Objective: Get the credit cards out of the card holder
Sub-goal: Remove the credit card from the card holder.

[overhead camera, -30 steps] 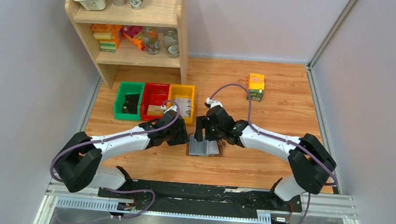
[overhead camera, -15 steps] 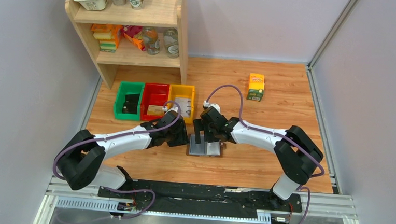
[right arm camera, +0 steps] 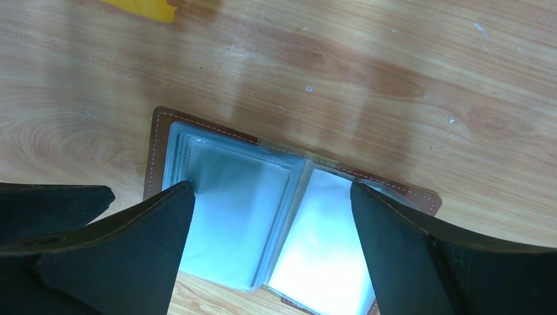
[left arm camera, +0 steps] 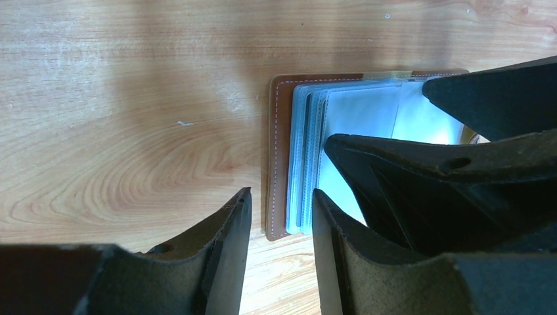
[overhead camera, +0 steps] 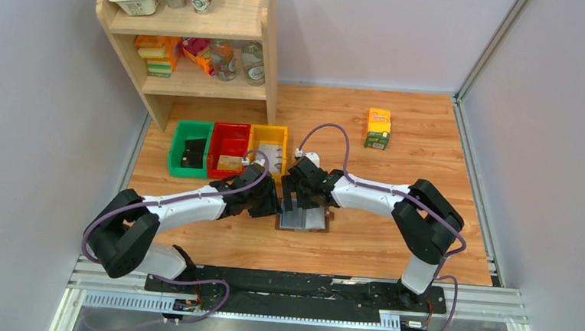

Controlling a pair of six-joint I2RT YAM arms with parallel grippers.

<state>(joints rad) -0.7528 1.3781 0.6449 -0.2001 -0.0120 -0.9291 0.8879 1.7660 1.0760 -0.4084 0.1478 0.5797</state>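
Observation:
The card holder (overhead camera: 302,219) lies open on the table, brown leather outside, pale grey-blue sleeves up. In the right wrist view the card holder (right arm camera: 263,216) shows two pale pages with no dark credit card visible. My right gripper (right arm camera: 272,197) is open wide just above it, its fingers (right arm camera: 131,249) spanning both pages. My left gripper (left arm camera: 279,203) is open at the holder's left brown edge (left arm camera: 279,151), which lies in line with the gap between its fingers. In the top view the left gripper (overhead camera: 268,204) and the right gripper (overhead camera: 299,199) meet at the holder's far left side.
Green (overhead camera: 191,148), red (overhead camera: 228,149) and yellow (overhead camera: 269,150) bins stand just behind the holder, holding small items I cannot identify. An orange-green carton (overhead camera: 377,128) stands at the back right. A wooden shelf (overhead camera: 193,44) with jars and cups stands at the back left.
My right gripper has moved a little left and lower over the open holder. The left gripper has barely moved. The holder stays in place.

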